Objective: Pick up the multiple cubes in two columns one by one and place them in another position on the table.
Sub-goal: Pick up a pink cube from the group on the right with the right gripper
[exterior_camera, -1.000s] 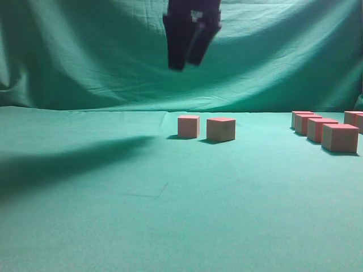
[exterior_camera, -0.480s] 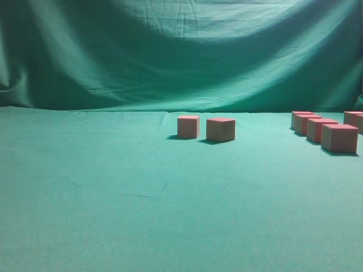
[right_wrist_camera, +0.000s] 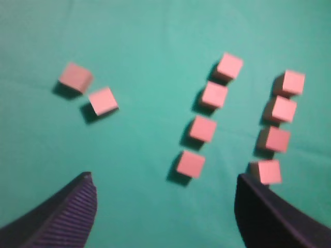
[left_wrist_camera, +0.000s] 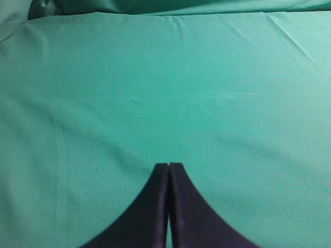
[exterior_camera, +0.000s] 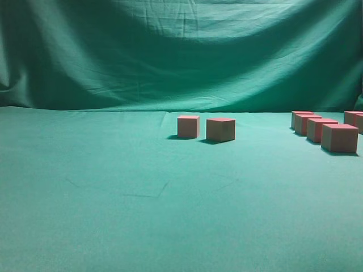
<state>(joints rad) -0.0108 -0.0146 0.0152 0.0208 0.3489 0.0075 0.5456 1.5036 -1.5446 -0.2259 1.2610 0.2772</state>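
Two cubes [exterior_camera: 206, 128] sit apart from the rest at mid-bench, just beside each other; the right tool [right_wrist_camera: 165, 206], which hung above them a second ago, has gone from the exterior view. It now hangs high with jaws wide and empty, looking down on all ten. That suggests the second placement is done and a third pick is due. Eight cubes [right_wrist_camera: 240, 116] wait in two columns of four further right on the bench [exterior_camera: 113, 198]. Nothing blocks the approach. Well clear, the left tool [left_wrist_camera: 168, 170] is closed on nothing above bare cloth.
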